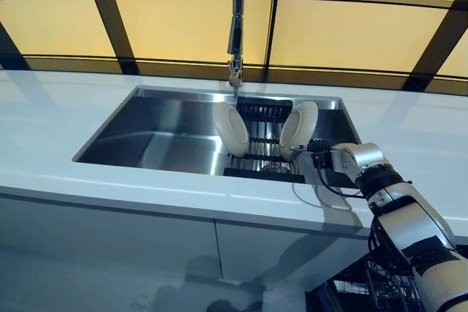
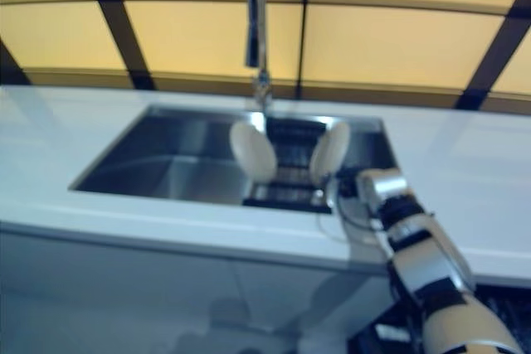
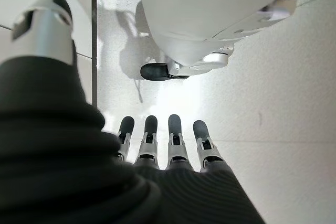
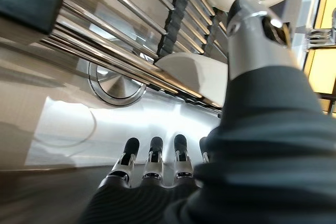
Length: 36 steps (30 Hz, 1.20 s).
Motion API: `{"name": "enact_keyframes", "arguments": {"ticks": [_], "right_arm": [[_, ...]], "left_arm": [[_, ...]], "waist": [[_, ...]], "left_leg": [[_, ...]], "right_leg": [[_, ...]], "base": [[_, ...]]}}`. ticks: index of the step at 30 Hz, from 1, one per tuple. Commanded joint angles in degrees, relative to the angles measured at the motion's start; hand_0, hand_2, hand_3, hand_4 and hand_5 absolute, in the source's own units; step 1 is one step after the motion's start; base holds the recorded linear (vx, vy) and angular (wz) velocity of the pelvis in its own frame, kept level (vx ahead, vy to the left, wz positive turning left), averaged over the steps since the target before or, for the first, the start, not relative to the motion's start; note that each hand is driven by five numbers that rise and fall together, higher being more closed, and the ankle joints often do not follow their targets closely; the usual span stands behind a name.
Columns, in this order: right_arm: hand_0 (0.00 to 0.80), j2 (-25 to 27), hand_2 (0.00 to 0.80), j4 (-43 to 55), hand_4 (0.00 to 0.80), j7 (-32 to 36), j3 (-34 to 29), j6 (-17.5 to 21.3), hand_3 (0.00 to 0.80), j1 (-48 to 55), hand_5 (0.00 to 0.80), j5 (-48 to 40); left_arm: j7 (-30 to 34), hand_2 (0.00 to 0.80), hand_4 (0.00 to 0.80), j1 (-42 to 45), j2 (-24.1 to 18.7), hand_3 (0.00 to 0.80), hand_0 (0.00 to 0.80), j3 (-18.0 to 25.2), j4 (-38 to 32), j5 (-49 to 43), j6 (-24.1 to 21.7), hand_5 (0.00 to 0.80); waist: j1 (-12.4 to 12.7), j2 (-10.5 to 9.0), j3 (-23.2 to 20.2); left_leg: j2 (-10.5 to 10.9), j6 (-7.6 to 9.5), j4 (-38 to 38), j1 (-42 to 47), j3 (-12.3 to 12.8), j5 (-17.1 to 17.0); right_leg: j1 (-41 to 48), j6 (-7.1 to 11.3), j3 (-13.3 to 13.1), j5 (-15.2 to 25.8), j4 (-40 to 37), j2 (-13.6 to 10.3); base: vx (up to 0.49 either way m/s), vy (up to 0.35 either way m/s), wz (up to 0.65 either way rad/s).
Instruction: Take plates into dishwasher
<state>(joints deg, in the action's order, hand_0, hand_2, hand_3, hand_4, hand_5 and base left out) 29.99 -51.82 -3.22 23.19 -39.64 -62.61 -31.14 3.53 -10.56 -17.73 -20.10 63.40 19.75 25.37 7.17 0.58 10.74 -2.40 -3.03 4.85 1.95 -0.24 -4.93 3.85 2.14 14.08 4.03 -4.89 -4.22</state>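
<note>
because the plates stand upright in the rack [image 1: 263, 153], the right hand [image 1: 311, 147] reaches the nearer plate [image 1: 298, 130] with straight, released fingers [image 4: 153, 157]; the left hand [image 3: 157, 150] hangs relaxed, grasping nothing.

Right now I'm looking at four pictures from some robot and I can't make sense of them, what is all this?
This is a humanoid robot at a kitchen sink. The two wide pictures come from cameras in its head, looking down at the counter. Under the tap, a dark rack in the sink holds two white plates on edge. The right hand reaches in beside the right plate. The other two pictures come from cameras on the wrists. In the right wrist view the fingers are straight and hold nothing, with the rack's bars just past them. The left hand hangs open over the floor, away from the sink.
</note>
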Motion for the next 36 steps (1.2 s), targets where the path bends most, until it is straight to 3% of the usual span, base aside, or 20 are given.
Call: {"name": "enact_keyframes", "arguments": {"ticks": [1,9,25,26,27,29,36], "right_arm": [[0.000,1.9,0.000,1.2,0.000,-2.4,3.5,3.1,0.000,-8.4,0.000,-0.3],[0.000,3.5,0.000,1.6,0.000,-6.1,4.9,6.0,0.000,-12.3,0.000,-3.1],[0.000,6.0,0.000,1.7,0.000,-11.8,6.1,11.2,0.000,-17.8,0.000,-6.5],[0.154,6.1,0.154,1.9,0.154,-12.2,6.1,11.5,0.154,-18.0,0.154,-6.2],[0.395,6.3,0.395,2.1,0.395,-12.5,6.2,11.3,0.395,-18.2,0.395,-5.9],[0.800,6.8,0.800,2.4,0.800,-13.5,6.5,10.7,0.800,-18.4,0.800,-5.4],[0.800,8.0,0.800,0.4,0.800,-12.6,7.7,10.5,0.800,-19.7,0.800,-1.5]], "left_arm": [[-1.2,0.000,0.000,-5.7,0.0,0.000,0.000,-3.5,2.7,2.5,0.8,0.000],[-2.0,0.000,0.000,-6.7,-0.4,0.000,0.000,-3.0,2.1,4.5,-0.3,0.000],[-2.2,0.000,0.000,-5.0,-0.3,0.000,0.000,-2.4,2.2,6.3,-2.4,0.000],[-2.1,0.000,0.000,-4.8,-0.4,0.000,0.000,-2.4,2.0,6.4,-2.6,0.000],[-2.0,0.000,0.000,-4.7,-0.5,0.000,0.000,-2.4,2.0,6.4,-2.8,0.000],[-1.8,0.000,0.000,-4.4,-0.7,0.000,0.000,-2.2,1.8,6.1,-3.0,0.000],[-1.2,0.000,0.000,-3.7,-0.8,0.000,0.000,-2.3,1.9,5.5,-3.5,0.000]], "waist": [[0.8,-2.23,1.2],[1.1,-1.71,3.9],[1.6,-0.38,5.2],[1.6,-0.32,5.3],[1.6,-0.31,5.4],[1.7,-0.30,5.4],[1.9,-0.20,5.1]], "left_leg": [[-0.2,-0.88,0.1,-0.9,0.1,1.8],[-0.3,-1.20,0.1,-3.6,-0.5,0.8],[-0.3,-1.44,0.1,-5.0,-1.3,0.1],[-0.3,-1.46,0.1,-5.1,-1.3,0.0],[-0.3,-1.47,0.1,-5.2,-1.3,0.0],[-0.2,-1.48,0.1,-5.2,-1.3,0.0],[-0.1,-1.45,0.1,-4.7,-1.2,0.1]], "right_leg": [[-0.5,4.75,-1.7,0.5,0.4,-4.9],[-3.0,4.55,-1.1,1.0,0.8,-4.8],[-4.7,3.88,0.2,0.8,1.9,-5.1],[-4.9,3.90,0.2,0.8,1.9,-5.1],[-5.0,3.91,0.2,0.8,2.0,-5.1],[-5.0,3.94,0.4,0.8,2.1,-5.2],[-4.8,3.95,0.7,0.8,2.3,-5.6]], "base": [[-0.099,0.014,0.04],[-0.092,0.001,0.05],[-0.010,0.010,0.03],[-0.027,0.013,0.07],[-0.023,0.011,0.05],[-0.002,0.012,0.05],[0.004,0.003,0.01]]}}
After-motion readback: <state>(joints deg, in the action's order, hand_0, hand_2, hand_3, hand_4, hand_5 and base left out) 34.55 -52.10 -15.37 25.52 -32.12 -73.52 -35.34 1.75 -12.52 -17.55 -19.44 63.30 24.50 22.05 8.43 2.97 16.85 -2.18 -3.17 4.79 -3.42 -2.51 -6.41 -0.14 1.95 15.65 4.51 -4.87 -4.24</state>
